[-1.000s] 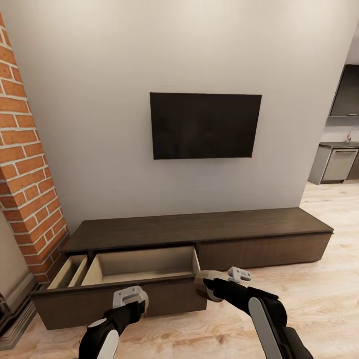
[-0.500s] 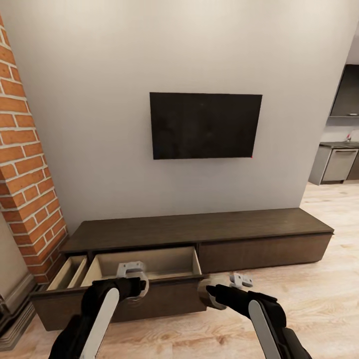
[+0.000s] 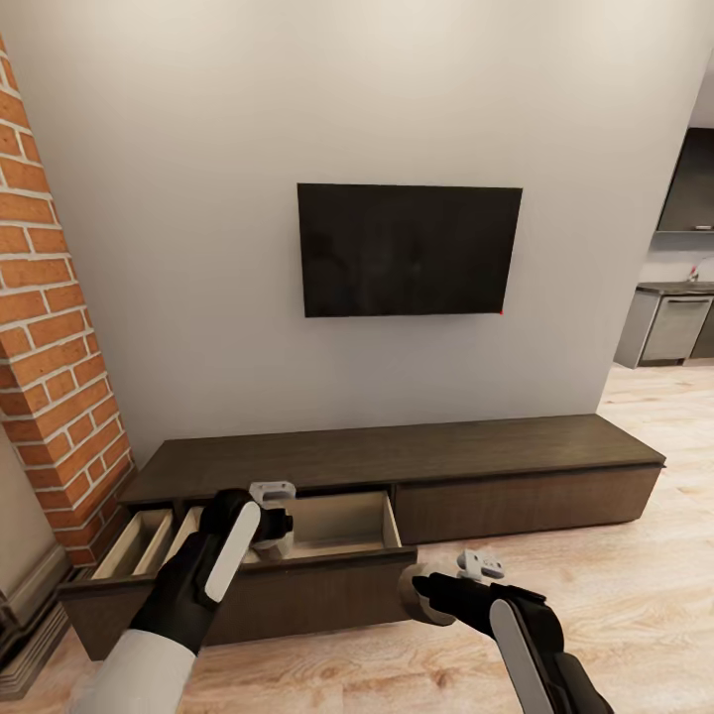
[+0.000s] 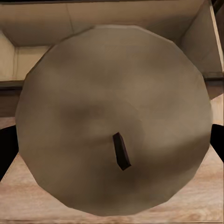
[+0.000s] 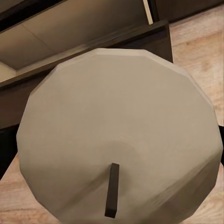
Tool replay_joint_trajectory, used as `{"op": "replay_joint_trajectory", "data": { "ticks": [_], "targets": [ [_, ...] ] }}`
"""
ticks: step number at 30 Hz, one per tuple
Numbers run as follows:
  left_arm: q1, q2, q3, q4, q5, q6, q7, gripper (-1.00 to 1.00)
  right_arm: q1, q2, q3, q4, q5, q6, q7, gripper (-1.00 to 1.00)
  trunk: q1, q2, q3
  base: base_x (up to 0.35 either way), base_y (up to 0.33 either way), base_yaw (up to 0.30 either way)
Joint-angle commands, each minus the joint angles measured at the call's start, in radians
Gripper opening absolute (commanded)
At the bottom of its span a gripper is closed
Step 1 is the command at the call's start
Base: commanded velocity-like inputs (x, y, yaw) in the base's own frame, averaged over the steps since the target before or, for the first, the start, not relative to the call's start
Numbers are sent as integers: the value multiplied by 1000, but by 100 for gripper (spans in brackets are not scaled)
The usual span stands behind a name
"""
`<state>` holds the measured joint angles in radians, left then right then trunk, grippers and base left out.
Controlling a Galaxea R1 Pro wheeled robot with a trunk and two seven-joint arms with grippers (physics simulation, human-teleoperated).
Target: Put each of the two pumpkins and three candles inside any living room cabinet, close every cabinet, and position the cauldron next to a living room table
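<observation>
Two candles held at the open cabinet drawer

The left gripper [image 3: 276, 524] grasps a candle [image 4: 112, 119] above the open drawer [image 3: 337, 526] of the cabinet [image 3: 416, 451]; the right gripper [image 3: 436, 587] clasps another candle [image 5: 119, 135] just outside the drawer's front edge. The wrist views show each candle's dark wick; the head view shows the TV [image 3: 409, 250] and brick fireplace [image 3: 55, 327].
</observation>
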<state>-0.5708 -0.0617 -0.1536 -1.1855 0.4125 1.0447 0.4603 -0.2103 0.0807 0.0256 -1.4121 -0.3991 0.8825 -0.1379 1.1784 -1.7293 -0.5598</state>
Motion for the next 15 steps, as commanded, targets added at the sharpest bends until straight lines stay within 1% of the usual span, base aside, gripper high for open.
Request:
{"op": "replay_joint_trajectory", "data": {
  "ticks": [1, 2, 4, 6, 7, 8, 9, 10, 12, 13, 14, 15],
  "targets": [
    [-23, 4, -1, 37, 11, 3, 10, -100, -1, 2, 3, -1, -11, 3, -19, -100, 0, -1, -1, 0, 0, 0],
    [-31, 7, -1, 48, 11, 3, 10, -100, -2, 2, 4, -1, -11, 3, -25, -100, 0, -1, -1, 0, 0, 0],
    [-46, 22, -1, 68, 12, 3, 11, -100, -2, 5, 9, -3, -11, 3, -52, -100, 0, -1, -1, 0, 0, 0],
    [-56, 41, 0, 97, 15, 3, 11, -100, -5, 8, 35, -4, -14, 3, -82, -100, 0, -1, -1, 0, 0, 0],
    [-58, 43, 0, 105, 16, 3, 11, -100, -7, 9, 44, -3, -14, 4, -87, -100, 0, -1, -1, 0, 0, 0],
    [-60, 47, 0, 123, 18, 3, 11, -100, -22, 10, 59, -2, -16, 9, -96, -100, 0, -1, -1, 0, 0, 0],
    [-61, 48, 0, 131, 19, 3, 11, -100, -37, 10, 64, -2, -17, 12, -101, -100, 0, -1, -1, 0, 0, 0],
    [-62, 50, -1, 145, 20, 3, 11, -100, -79, 11, 72, 1, -19, 29, -114, -100, 0, -1, -1, 0, 0, 0],
    [-63, 51, -1, 154, 21, 3, 11, -100, -133, 12, 76, 27, -21, 62, -133, -100, 0, -1, -1, 0, 0, 0],
    [-64, 52, -1, 160, 22, 3, 11, -100, -201, 23, 80, 97, -22, 94, -154, -100, 0, -1, -1, 0, 0, 0],
    [-65, 53, -1, 163, 22, 3, 11, -100, -238, 31, 81, 138, -23, 105, -163, -100, 0, -1, -1, 0, 0, 0],
    [-65, 53, -1, 166, 23, 3, 11, -100, -310, 47, 82, 224, -23, 120, -178, -100, 0, -1, -1, 0, 0, 0]
  ]
}}
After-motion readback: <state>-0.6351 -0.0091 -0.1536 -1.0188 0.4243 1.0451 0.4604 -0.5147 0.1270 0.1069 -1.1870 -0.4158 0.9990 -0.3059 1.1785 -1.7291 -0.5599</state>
